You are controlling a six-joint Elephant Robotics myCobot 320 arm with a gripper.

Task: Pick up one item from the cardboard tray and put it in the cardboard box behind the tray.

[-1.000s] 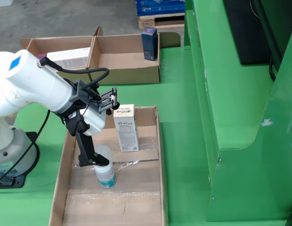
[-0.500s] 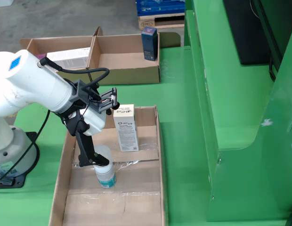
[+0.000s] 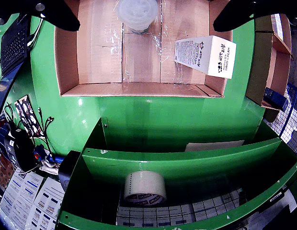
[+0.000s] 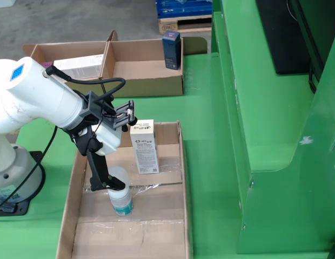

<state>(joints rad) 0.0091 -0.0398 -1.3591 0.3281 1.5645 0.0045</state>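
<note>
- In the fixed view, a white robot arm (image 4: 38,100) reaches in from the left edge of the frame over a green counter (image 4: 210,135).
- A shallow cardboard tray (image 4: 67,208) sits at the lower centre of that view, its floor patched with clear tape.
- The black fingers (image 4: 108,181) hang down into the tray, their tips at the cap of a small clear bottle (image 4: 120,200) with a teal label, standing upright.
- In the wrist view the bottle (image 3: 137,13) appears at the top centre, and the two fingers (image 3: 60,14) show as dark shapes in the top corners, spread wide on either side of it and not touching it.
- A white carton (image 4: 143,145) with black print stands upright in the tray, just to the upper right of the bottle in the fixed view.
- At the top of the fixed view lies a divided cardboard box (image 4: 140,81); its left compartment holds a white box (image 4: 80,66), and a dark blue carton (image 4: 171,49) stands at its right end.
- In the wrist view, a roll of tape (image 3: 144,188) rests on a green shelf (image 3: 187,165) at the bottom centre.
</note>
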